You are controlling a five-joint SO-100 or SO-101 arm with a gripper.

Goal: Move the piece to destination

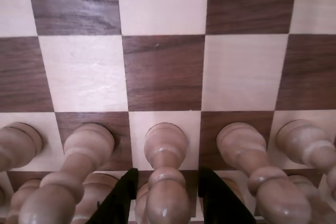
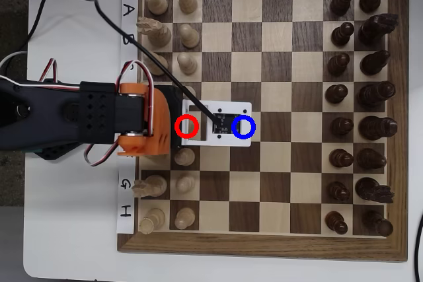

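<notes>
In the wrist view the piece [image 1: 166, 148], a pale pawn with a ball head, stands in the middle of a row of pale pawns at the bottom. My gripper [image 1: 168, 172] is open, one black finger [image 1: 123, 198] left of the pawn and the other right of it, with small gaps on both sides. In the overhead view the white wrist mount [image 2: 218, 113] hides the pawn and the fingers. The destination [image 2: 257, 135] is a pale square two columns to the right of the red ring, marked by a blue ring [image 2: 253, 127]; the mount covers most of it.
Neighbouring pale pawns [image 1: 89, 142] [image 1: 242, 142] stand close on either side of the fingers. Taller pale pieces [image 2: 156, 64] fill the left columns and dark pieces [image 2: 357, 97] the right two. The arm [image 2: 79, 120] reaches in from the left. A red ring [image 2: 187, 116] sits over the pawn's column.
</notes>
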